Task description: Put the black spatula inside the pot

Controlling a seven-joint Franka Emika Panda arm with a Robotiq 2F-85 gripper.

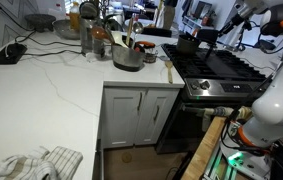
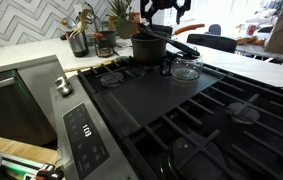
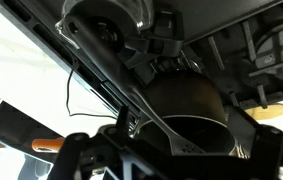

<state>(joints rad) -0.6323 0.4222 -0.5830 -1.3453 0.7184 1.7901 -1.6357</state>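
Note:
The small dark pot (image 2: 151, 50) stands at the back of the stove; it also shows in an exterior view (image 1: 188, 44) and in the wrist view (image 3: 186, 112). The black spatula (image 3: 161, 128) has its slotted head in the pot's mouth, and its long handle leans out over the rim. My gripper (image 2: 166, 12) hangs just above the pot with its fingers spread wide. In the wrist view the gripper (image 3: 171, 168) is dark, and nothing lies between its fingers.
A wider silver pot (image 1: 128, 57) sits on the counter beside the stove. A glass carafe stands on the flat griddle plate next to the dark pot. Jars and plants (image 2: 91, 35) stand behind on the counter.

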